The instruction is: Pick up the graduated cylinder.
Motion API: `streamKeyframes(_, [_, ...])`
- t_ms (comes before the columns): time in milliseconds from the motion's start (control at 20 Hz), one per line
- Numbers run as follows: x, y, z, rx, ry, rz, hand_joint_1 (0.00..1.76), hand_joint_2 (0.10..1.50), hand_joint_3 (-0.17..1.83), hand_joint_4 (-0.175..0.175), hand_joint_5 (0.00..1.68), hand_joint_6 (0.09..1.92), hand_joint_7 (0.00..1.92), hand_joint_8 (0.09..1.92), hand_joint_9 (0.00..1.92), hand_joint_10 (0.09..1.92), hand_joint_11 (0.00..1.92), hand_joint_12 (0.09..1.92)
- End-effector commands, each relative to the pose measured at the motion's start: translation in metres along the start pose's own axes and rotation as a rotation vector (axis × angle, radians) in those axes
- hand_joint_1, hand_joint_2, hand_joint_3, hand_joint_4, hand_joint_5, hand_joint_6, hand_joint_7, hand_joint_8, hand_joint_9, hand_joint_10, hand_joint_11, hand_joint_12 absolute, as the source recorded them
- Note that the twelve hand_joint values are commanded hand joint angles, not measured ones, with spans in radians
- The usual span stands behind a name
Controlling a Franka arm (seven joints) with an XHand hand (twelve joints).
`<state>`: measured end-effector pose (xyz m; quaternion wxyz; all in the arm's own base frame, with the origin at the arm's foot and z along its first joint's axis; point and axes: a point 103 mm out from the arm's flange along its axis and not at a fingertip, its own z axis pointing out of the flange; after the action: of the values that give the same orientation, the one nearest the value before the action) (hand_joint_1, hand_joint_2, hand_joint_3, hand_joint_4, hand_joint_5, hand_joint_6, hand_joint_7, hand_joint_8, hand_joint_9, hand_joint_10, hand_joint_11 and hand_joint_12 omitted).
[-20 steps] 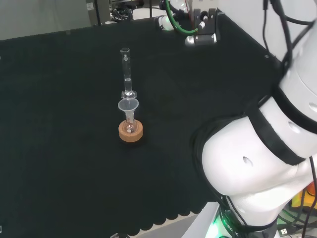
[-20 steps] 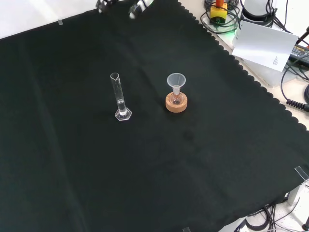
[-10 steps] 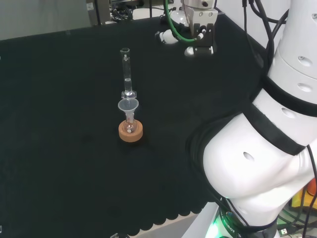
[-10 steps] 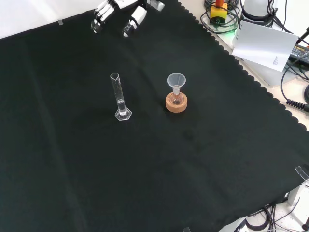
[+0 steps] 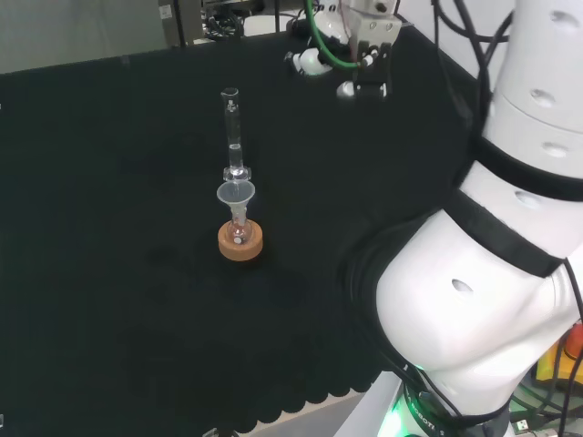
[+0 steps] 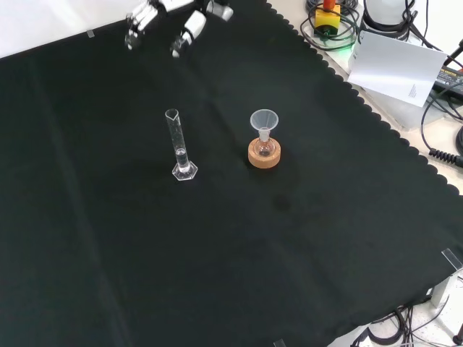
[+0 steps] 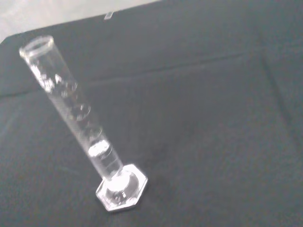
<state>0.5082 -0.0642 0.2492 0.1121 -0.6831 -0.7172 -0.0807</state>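
The graduated cylinder [image 6: 179, 147] stands upright on the table [image 6: 304, 246], just beside the funnel-topped flask [image 6: 264, 137]; the hand [image 6: 163, 18] hovers well apart, fingers relaxed, holding nothing; a careless sideways approach risks toppling the tall, narrow glass onto the flask.

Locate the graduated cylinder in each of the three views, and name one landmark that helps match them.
Head view: graduated cylinder upright, left of centre, just behind the funnel.
Front view: upright at centre-left, left of the funnel.
Wrist view: large, leaning across the picture, hexagonal foot on the cloth.
Shared landmark: the cork ring in the head and front views.
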Motion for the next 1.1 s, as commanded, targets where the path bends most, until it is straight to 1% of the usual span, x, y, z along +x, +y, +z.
streamKeyframes(50, [0.014,0.042,0.091,0.063,0.147,-0.133,0.71,1.14,-0.17,-0.038,0.42,0.09,0.27,0.66,0.51,0.63,0.25,1.35])
streamKeyframes(200, [0.015,0.044,0.102,0.055,0.169,-0.161,0.72,1.13,-0.17,-0.035,0.41,0.09,0.26,0.65,0.51,0.62,0.25,1.34])
streamKeyframes(350, [0.013,0.045,0.113,0.049,0.224,-0.181,0.75,1.10,-0.17,-0.038,0.41,0.09,0.27,0.66,0.51,0.62,0.25,1.34])
streamKeyframes(550, [0.011,0.047,0.123,0.033,0.268,-0.207,0.83,1.06,-0.17,-0.049,0.41,0.09,0.31,0.66,0.54,0.62,0.26,1.35])
streamKeyframes(700, [0.012,0.050,0.128,0.044,0.319,-0.234,0.88,1.04,-0.17,-0.054,0.43,0.09,0.32,0.66,0.55,0.61,0.28,1.34])
streamKeyframes(900, [0.011,0.054,0.136,0.032,0.380,-0.259,0.90,1.03,-0.17,-0.057,0.46,0.09,0.34,0.65,0.57,0.59,0.30,1.33])
streamKeyframes(1100, [0.013,0.055,0.144,0.028,0.423,-0.287,0.91,1.02,-0.17,-0.057,0.48,0.09,0.37,0.65,0.59,0.58,0.32,1.33])
